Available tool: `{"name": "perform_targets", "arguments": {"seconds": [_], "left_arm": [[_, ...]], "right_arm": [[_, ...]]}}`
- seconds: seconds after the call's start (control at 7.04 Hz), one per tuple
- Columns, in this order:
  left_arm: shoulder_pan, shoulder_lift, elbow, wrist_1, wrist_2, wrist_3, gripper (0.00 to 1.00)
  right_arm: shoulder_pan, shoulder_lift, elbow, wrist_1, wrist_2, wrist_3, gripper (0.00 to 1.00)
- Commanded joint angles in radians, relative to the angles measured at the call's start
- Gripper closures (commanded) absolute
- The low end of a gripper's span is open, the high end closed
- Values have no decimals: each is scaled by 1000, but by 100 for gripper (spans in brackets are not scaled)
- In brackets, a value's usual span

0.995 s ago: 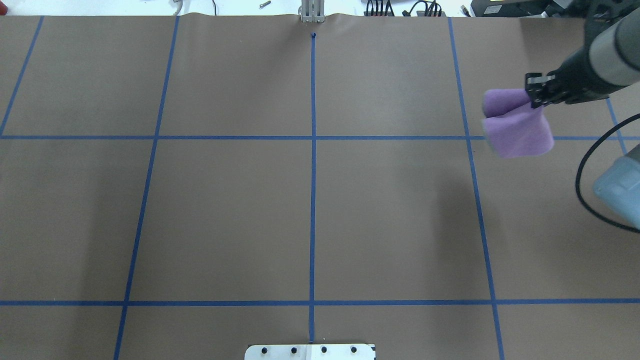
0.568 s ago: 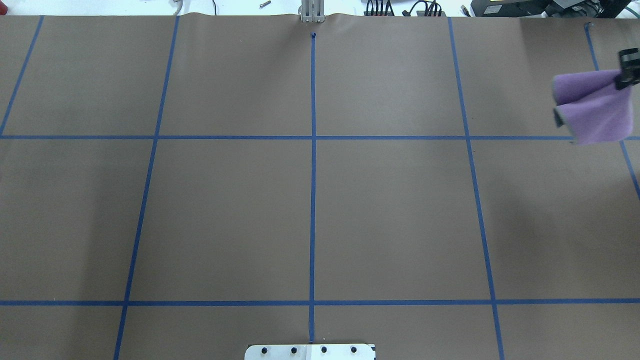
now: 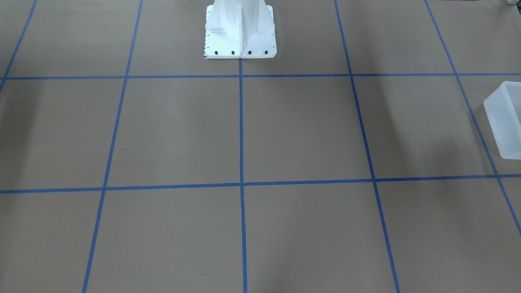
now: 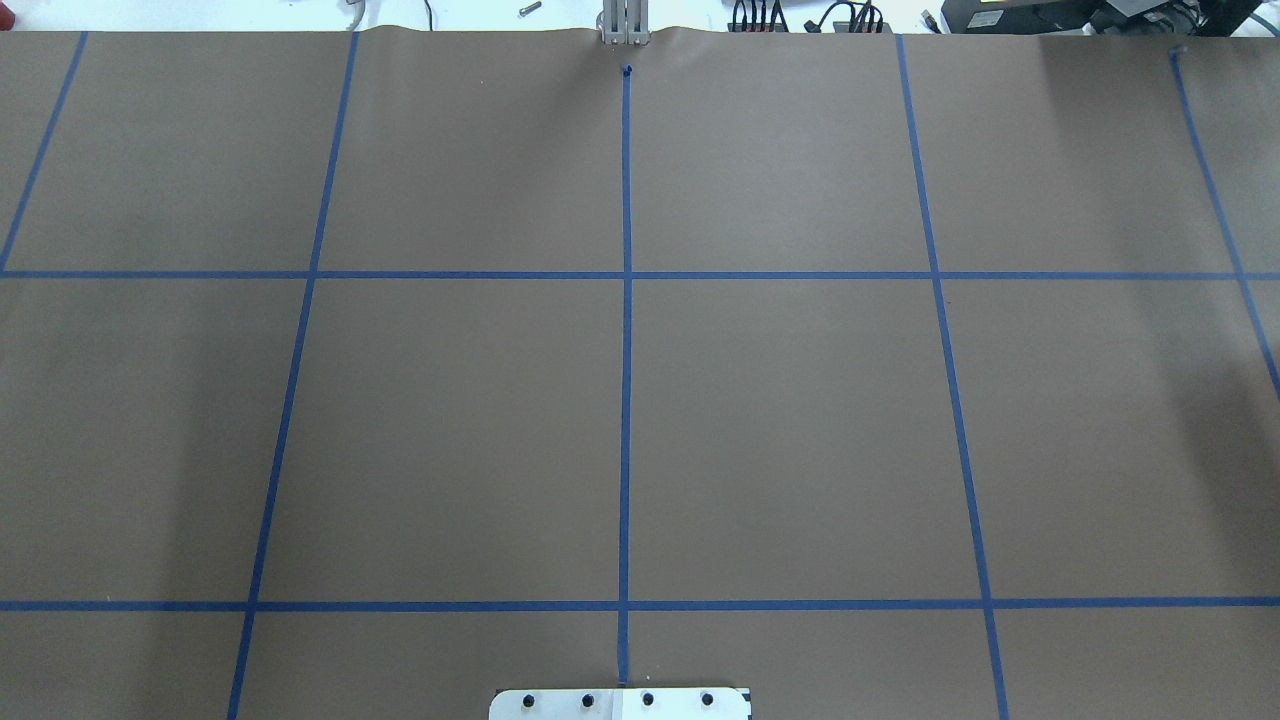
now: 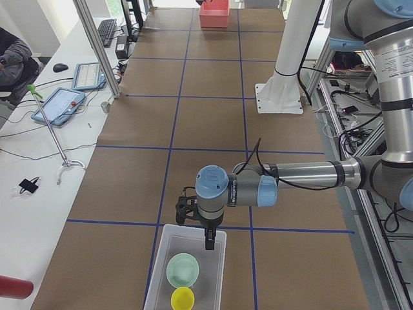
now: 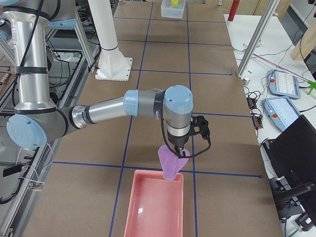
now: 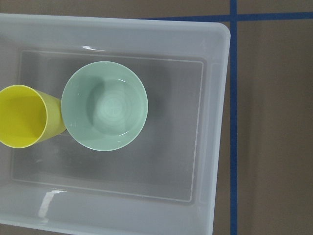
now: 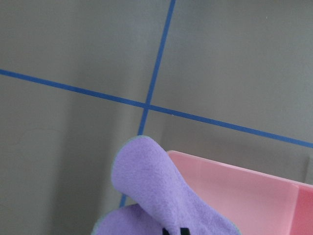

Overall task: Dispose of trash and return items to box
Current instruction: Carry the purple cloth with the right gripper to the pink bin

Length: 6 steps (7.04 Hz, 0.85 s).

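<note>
Over pink tray (image 6: 153, 212)'s rim, purple cloth (image 6: 172, 164) (mid-air)

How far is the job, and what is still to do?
Looks done: cup and bowl sit in the box, with the left gripper above its edge. In hand: the right gripper holds a purple cloth at the pink tray's end. Left: probably dropping the cloth into the tray, which looks empty.

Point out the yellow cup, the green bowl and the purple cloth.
yellow cup (image 7: 22, 116), left wrist view, its inner wall.
green bowl (image 7: 105, 111), left wrist view, middle of its floor.
purple cloth (image 6: 171, 165), exterior right view, its hanging lower fold.
</note>
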Motion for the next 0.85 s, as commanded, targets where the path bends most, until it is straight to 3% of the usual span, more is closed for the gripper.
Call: {"name": "perform_targets", "arguments": {"seconds": [0.0,0.28,0.71], "left_arm": [[1,-2,-4,-2,-1,2,2],[1,-3,-7,-2,-6,2,2],[1,-3,-9,-3,-7,2,2]], "right_arm": [[64,-82,-126,118,-3,-132,100],[52,-182,-161,331,2,-8,100],[-63,-180,-270,525,3,93,100]]}}
